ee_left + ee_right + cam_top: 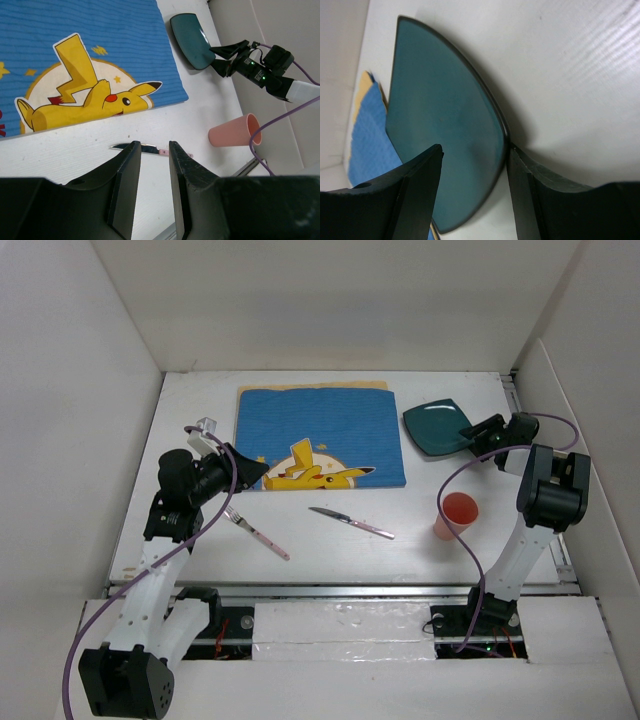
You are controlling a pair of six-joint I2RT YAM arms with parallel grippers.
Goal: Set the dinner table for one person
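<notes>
The white dinner table (440, 560) carries a blue placemat (320, 435) with a yellow cartoon figure at the middle back. A dark teal plate (435, 425) lies right of the mat. My right gripper (468, 440) is open and straddles the plate's near right rim; in the right wrist view one finger is over the plate (440, 100) and the other is against its rim, gripper (475, 150). My left gripper (258, 473) is open and empty by the mat's front left corner. A pink-handled knife (350, 523), a fork (255, 530) and a pink cup (458, 512) lie in front of the mat.
White walls enclose the table on the left, back and right. A tan sheet (370, 385) shows under the mat's back edge. In the left wrist view the knife (161, 150), the cup (232, 131) on the right and the plate (190, 40) show beyond my left gripper (153, 143).
</notes>
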